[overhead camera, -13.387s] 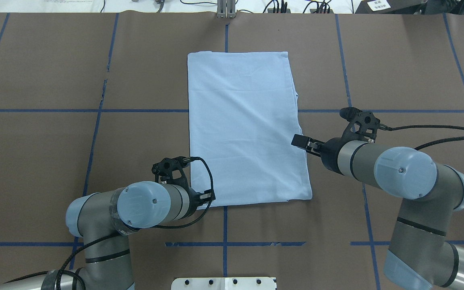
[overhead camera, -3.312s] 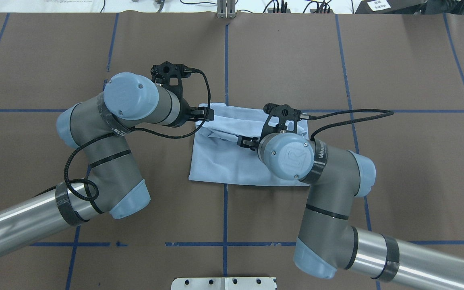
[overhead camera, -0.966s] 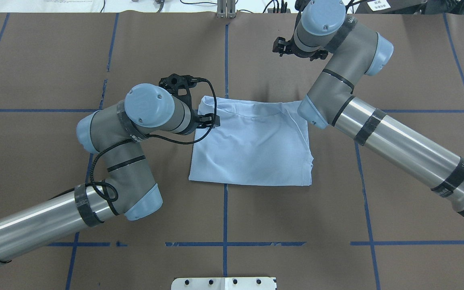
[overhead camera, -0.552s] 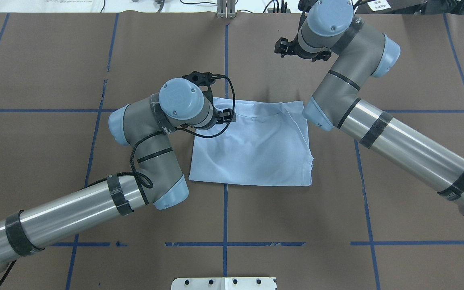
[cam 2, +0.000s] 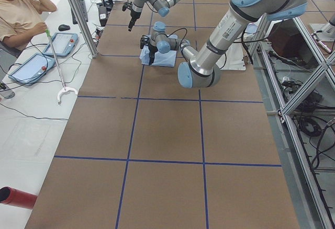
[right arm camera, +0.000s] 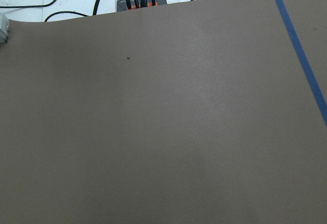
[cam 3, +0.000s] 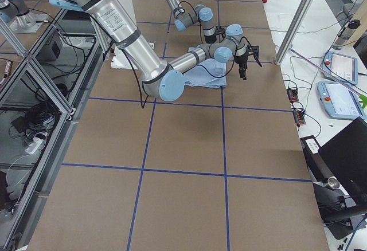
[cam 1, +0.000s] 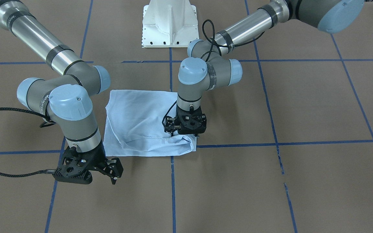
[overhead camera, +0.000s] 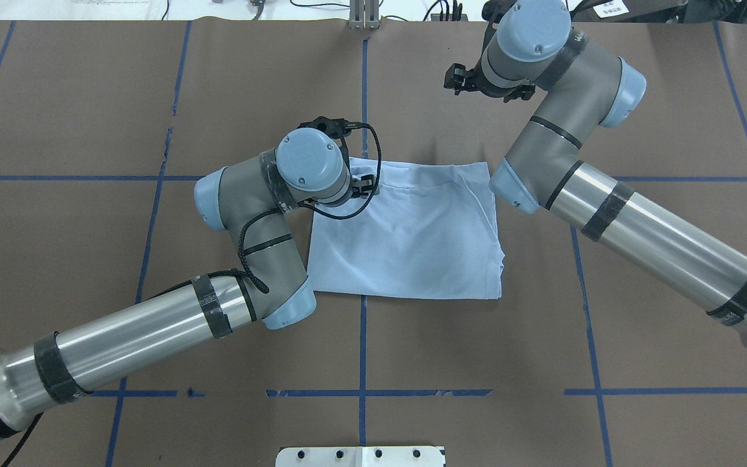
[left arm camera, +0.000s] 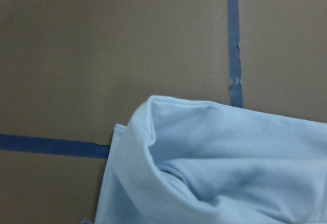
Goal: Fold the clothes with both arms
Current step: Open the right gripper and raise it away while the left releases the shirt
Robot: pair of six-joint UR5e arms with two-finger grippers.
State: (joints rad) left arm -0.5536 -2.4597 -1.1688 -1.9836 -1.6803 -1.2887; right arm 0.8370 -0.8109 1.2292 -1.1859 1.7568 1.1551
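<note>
You are working over a brown table (overhead camera: 56, 97) that is carrying everything. Two arms are reaching across it, the left arm (overhead camera: 120, 350) bending in over the cloth and the right arm (overhead camera: 659, 240) stretching past it.

The light blue T-shirt (overhead camera: 412, 240) is lying folded into a near square at the table's middle, with its far edge along a blue tape line (overhead camera: 672, 178).

The left gripper (overhead camera: 366, 183) is sitting on the shirt's far corner on the robot's left. Its jaws are spread, not pinching cloth.

The right gripper (overhead camera: 455, 78) is hanging over bare table beyond the far right corner, jaws spread and carrying nothing.

The step in hand, as I am judging it, is settling that far left corner (left arm camera: 153, 132), which is lying puffed and rolled rather than flat. You are likely wanting to:

- lay the upper layer down square onto the lower one;
- keep the jaws open;
- lift straight up, since a sideways pull risks dragging the fold open.

Counting:

- one shirt
- two arms
- two grippers
- one white pedestal base (cam 1: 170, 22)
- one person (cam 2: 21, 14) sitting beside the table
</note>
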